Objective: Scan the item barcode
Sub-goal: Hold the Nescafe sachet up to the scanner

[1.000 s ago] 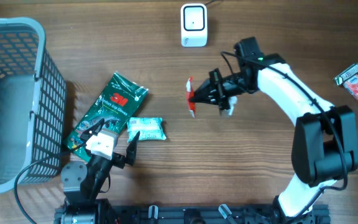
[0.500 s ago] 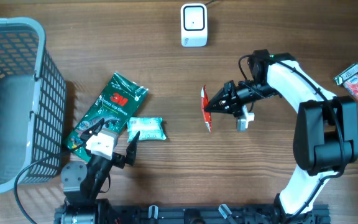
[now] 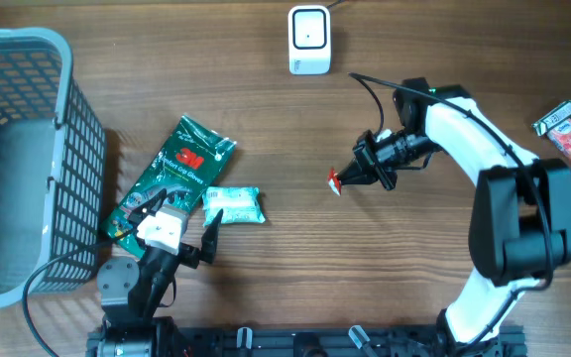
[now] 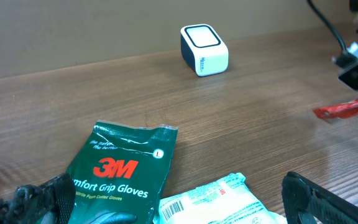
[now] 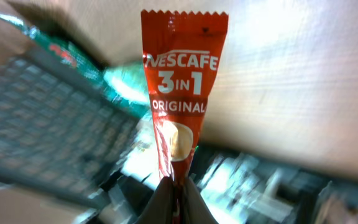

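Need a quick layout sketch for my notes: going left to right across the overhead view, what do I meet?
Grey basket → green 3M gloves pack → teal-and-white packet → white scanner → red Nescafe sachet, held by the right gripper → small packets at the right edge.

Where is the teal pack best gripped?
Pinch across its short width near the right end, coming straight down. The teal pack lies flat and puffy, long axis left-right overhead, and its left end sits close by the gloves; the right end is free.
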